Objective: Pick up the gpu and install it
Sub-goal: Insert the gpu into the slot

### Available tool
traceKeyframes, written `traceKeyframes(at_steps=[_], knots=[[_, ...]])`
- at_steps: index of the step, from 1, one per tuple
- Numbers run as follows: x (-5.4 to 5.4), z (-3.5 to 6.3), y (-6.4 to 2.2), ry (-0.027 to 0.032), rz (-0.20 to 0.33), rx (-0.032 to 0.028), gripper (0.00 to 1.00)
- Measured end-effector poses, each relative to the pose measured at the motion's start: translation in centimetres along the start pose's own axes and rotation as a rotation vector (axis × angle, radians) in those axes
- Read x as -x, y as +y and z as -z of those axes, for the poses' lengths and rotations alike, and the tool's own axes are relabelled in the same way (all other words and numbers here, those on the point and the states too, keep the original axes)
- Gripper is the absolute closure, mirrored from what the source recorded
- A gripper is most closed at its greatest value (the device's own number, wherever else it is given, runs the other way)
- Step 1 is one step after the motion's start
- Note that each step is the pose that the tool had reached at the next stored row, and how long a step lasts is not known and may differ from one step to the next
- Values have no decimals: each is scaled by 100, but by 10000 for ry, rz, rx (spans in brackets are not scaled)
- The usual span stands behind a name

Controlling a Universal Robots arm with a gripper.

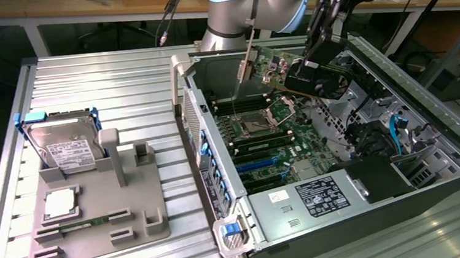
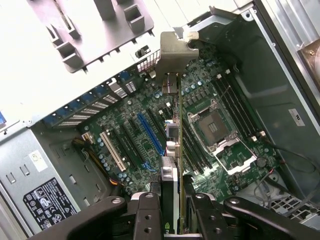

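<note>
The gpu (image 1: pixel 278 63), a green card with a black cooler block and a silver end bracket, hangs tilted in the air above the open computer case (image 1: pixel 214 136). My gripper (image 1: pixel 317 57) is shut on it from above, near the cooler end. In the wrist view the gpu (image 2: pixel 172 135) shows edge-on, running from my gripper (image 2: pixel 172 212) out to its bracket. Black fingers (image 2: pixel 145 215) press on both sides of the card. Below it lies the motherboard (image 2: pixel 130 140) with its blue slot (image 2: pixel 150 132). The card hangs clear of the board.
A grey fixture tray (image 1: pixel 129 204) on the exterior view's left holds a silver hard drive in a blue frame (image 1: pixel 58 142) and a narrow green memory stick (image 1: pixel 82 225). Inside the case are the CPU socket (image 1: pixel 258 123), a power supply (image 1: pixel 318 199) and cables (image 1: pixel 379 142).
</note>
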State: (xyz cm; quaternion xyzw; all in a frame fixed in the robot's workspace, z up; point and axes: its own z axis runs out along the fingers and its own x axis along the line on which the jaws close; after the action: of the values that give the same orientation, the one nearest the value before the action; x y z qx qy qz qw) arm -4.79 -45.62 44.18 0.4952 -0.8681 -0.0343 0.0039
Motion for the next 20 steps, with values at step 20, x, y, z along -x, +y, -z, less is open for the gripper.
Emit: traceKeyframes(at_steps=[20], knots=[[0,0,0,13,210,6,73]])
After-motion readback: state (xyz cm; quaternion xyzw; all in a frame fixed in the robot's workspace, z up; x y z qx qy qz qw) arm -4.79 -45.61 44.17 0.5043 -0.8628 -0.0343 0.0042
